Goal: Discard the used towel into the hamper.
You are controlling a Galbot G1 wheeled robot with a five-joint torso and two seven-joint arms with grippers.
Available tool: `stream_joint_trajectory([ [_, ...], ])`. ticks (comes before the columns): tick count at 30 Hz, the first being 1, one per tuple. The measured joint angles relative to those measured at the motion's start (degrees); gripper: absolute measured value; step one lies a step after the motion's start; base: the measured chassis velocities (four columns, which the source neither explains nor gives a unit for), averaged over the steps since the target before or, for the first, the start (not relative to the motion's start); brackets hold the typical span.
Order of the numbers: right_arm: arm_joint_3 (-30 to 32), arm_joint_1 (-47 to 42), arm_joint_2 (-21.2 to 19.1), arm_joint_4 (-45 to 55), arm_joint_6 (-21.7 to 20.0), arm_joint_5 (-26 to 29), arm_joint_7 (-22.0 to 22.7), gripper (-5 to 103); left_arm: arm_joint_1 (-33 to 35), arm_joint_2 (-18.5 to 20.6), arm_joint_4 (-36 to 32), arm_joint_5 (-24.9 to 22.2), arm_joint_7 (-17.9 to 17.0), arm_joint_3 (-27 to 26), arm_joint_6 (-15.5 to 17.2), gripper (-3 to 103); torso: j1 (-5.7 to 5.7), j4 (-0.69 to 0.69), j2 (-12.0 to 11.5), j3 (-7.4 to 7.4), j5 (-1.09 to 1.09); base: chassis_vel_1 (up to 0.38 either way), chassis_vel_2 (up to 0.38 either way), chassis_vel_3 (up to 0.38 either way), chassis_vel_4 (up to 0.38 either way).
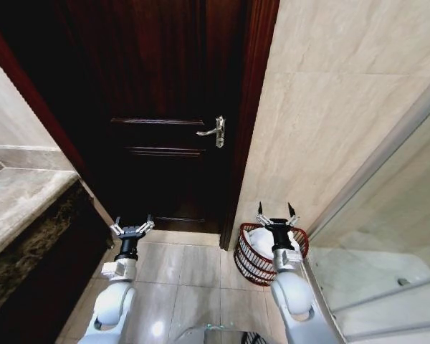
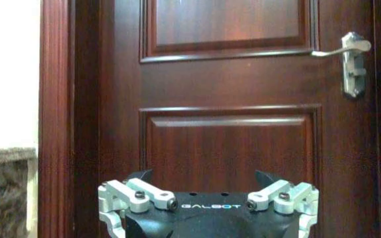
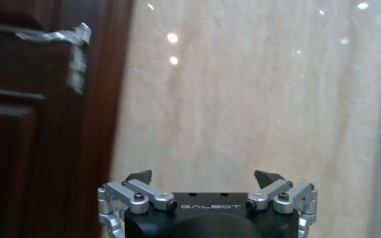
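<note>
The hamper (image 1: 249, 266), a small round red wire basket, stands on the tiled floor against the marble wall, right of the door. A white towel (image 1: 261, 244) lies inside it. My right gripper (image 1: 275, 209) hangs open and empty just above the hamper; in the right wrist view the right gripper (image 3: 204, 174) faces the marble wall with nothing between its fingers. My left gripper (image 1: 132, 225) is open and empty over the floor in front of the door; in the left wrist view the left gripper (image 2: 204, 177) points at the door panel.
A dark wooden door (image 1: 165, 107) with a silver lever handle (image 1: 215, 131) is shut straight ahead. A stone counter (image 1: 21, 201) runs along the left. A glass shower partition (image 1: 387, 215) bounds the right, close to the hamper. Floor tiles (image 1: 193, 265) lie between the arms.
</note>
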Motion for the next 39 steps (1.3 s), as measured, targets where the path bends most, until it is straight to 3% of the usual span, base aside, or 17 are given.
stream_joint_trajectory([
  [4, 5.3, -1.7, 0.8, -0.2, 0.5, 1.8, -3.1, 100, 1.0, 0.9, -1.7, -1.4, 0.0, -0.1, 1.4, 100, 0.39, 0.00, 0.9, 0.50, 0.01, 0.000, 0.000, 0.000, 0.000],
  [6, 8.3, -4.8, 1.8, 2.6, -0.4, 6.2, -6.6, 100, 1.5, 1.3, -3.1, -2.0, 0.1, -0.2, 2.1, 100, 0.78, -0.02, 1.8, 1.04, 0.01, 0.000, 0.000, 0.000, 0.000],
  [19, 6.1, -14.0, 5.9, 8.3, 2.6, 4.2, -8.6, 100, 3.1, -2.9, -5.8, -0.1, 0.3, -0.8, 4.1, 100, 2.18, 0.00, 5.1, 2.88, 0.00, 0.000, 0.000, 0.000, 0.000],
  [30, 5.4, -12.0, 5.4, 8.6, 2.5, 1.4, -7.3, 100, 0.7, -2.8, -2.9, 9.5, 1.0, -1.9, 1.5, 100, 3.56, 0.00, 8.0, 4.51, -0.01, 0.000, 0.000, 0.000, 0.000],
  [39, 4.8, -12.7, 5.3, 8.3, 2.8, 2.0, -7.3, 100, 1.4, -3.6, -2.7, 3.4, 2.0, -1.1, 0.4, 100, 4.68, -0.01, 10.7, 6.00, 0.00, 0.000, 0.000, 0.000, 0.000],
])
